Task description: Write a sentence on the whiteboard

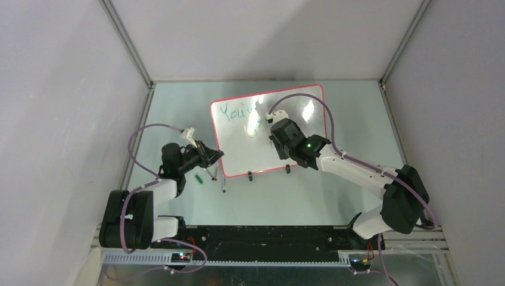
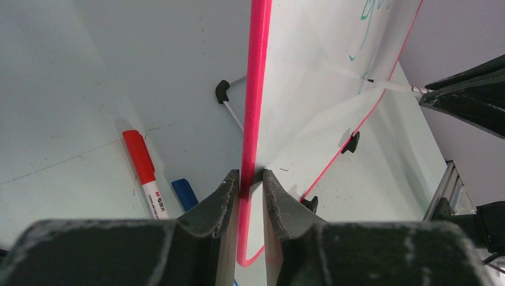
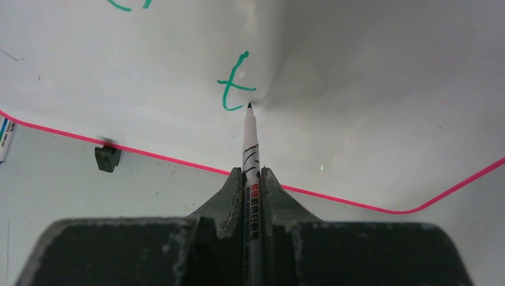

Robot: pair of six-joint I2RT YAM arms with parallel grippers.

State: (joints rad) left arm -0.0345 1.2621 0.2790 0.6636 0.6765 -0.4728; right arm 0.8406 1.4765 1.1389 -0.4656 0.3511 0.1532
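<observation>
STEADYING HAND, WRITING HAND: My left gripper [image 2: 250,179] pinches the whiteboard [image 2: 309,89] by its pink rim near a corner, one finger on each face. As I judge it, this is to stop the board sliding on the table [image 1: 178,107] under the push of writing.

My right gripper [image 3: 251,174] is clamped tight on a marker [image 3: 250,143], held low on the barrel so the tip reaches well past my fingers and I can see what it draws. The tip sits at the end of the bottom hook of a green "t" [image 3: 235,80], near the board's lower edge and above one black clip foot [image 3: 107,158]. I cannot tell for certain whether it is pressing on the surface.

From above, the board lies mid-table between my two arms. The sentence [image 1: 235,113] begins "You" at its upper left, and the rest is partly hidden behind my right wrist, so I judge the last word only begun.

No cup or tray shows. A red marker [image 2: 143,170] and a blue marker [image 2: 184,192] lie loose on the table beside my left fingers.
</observation>
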